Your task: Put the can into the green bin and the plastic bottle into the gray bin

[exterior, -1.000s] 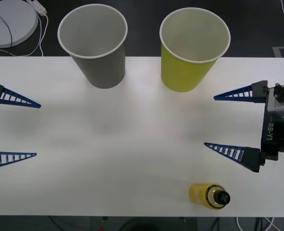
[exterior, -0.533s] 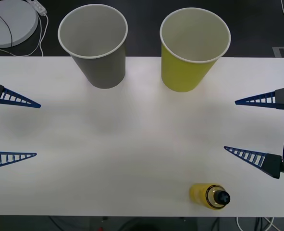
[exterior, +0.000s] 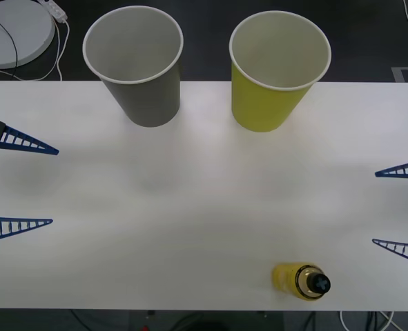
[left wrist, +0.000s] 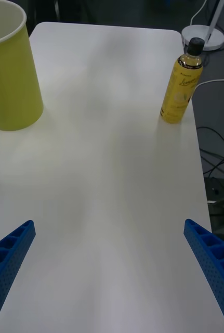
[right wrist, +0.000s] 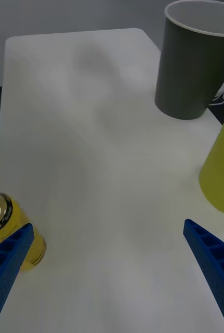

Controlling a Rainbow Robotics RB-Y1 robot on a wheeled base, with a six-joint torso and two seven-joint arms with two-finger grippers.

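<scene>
A white surface (exterior: 204,200) with rounded corners stands over a dark floor; a round white disc (exterior: 14,27) with a cable lies at the upper left of the front view, off the surface.

The plastic bottle (exterior: 302,281) stands upright near the lower edge of the front view, right of centre, its black cap toward the camera. In the left wrist view its yellow printed label and black screw cap are plain, and it stands close to the surface's edge (left wrist: 182,89). In the right wrist view it sits at the lower left of the frame, just beside one blue finger (right wrist: 8,265).

The green bin (exterior: 278,69) stands upright at the upper right of centre in the front view, its white inside showing nothing in it. The gray bin (exterior: 136,63) stands upright to the left of it, apart from it, its inside likewise bare. Both are well apart from the bottle.

The right tool (exterior: 400,208) lies at the right edge of the front view, above and to the right of the bottle, its ribbed blue fingers spread wide and holding nothing. The left tool (exterior: 18,184) lies at the left edge of the front view, fingers likewise spread wide, touching nothing, well apart from the bins and the bottle.
</scene>
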